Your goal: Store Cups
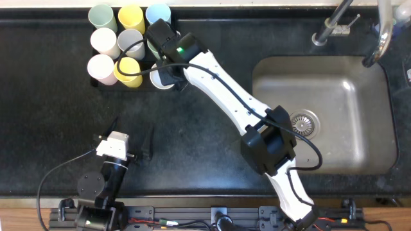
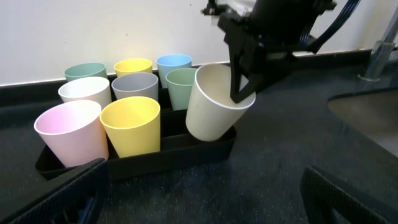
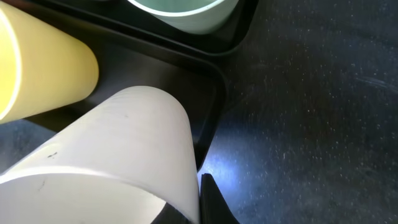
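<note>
The right gripper (image 2: 244,93) is pinched on the rim of a white cup (image 2: 211,115). From the left wrist view one dark finger is seen inside the mouth and the other outside the wall. From the right wrist view the same cup is looked down along its side, with one fingertip (image 3: 211,202) against the rim and the base pointed into a corner of the black tray (image 3: 214,99). In the top view the cup is largely covered by the arm.

The cup is held tilted, its mouth leaning away from the other cups and its lower end down in the tray's corner slot on the side of the sink (image 1: 321,115). Whether it rests on the tray floor cannot be told. It is plain cream-white, tapered toward the base, with a few faint marks on its side.

In the same row a yellow cup (image 2: 130,124) and a pink cup (image 2: 68,132) are stood upright. Six more upright cups are set behind them in two rows.

The left gripper (image 2: 202,183) is spread wide with nothing between its fingers. It is held low over the dark counter (image 1: 205,154), well apart from the tray and facing it.
</note>
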`<action>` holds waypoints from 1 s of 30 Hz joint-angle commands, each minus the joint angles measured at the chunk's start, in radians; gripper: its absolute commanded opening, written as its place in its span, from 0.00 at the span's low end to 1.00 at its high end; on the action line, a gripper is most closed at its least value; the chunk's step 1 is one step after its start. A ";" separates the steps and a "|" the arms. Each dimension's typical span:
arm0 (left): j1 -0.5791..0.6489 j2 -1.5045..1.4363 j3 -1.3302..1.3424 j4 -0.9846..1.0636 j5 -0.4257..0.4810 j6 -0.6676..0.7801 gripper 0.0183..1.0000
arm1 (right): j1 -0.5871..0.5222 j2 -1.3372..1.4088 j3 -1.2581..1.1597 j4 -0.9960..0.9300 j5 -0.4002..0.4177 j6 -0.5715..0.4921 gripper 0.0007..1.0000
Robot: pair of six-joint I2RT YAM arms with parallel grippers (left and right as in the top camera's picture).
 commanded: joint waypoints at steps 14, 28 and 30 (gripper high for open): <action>0.009 -0.006 0.000 -0.003 0.013 0.016 1.00 | 0.011 0.050 0.036 0.048 0.014 0.016 0.21; 0.009 -0.006 0.000 -0.003 0.013 0.016 1.00 | -0.019 -0.289 0.043 0.021 0.009 -0.160 0.85; 0.009 -0.006 0.000 -0.003 0.013 0.016 1.00 | -0.066 -0.386 0.040 0.001 0.008 -0.209 0.92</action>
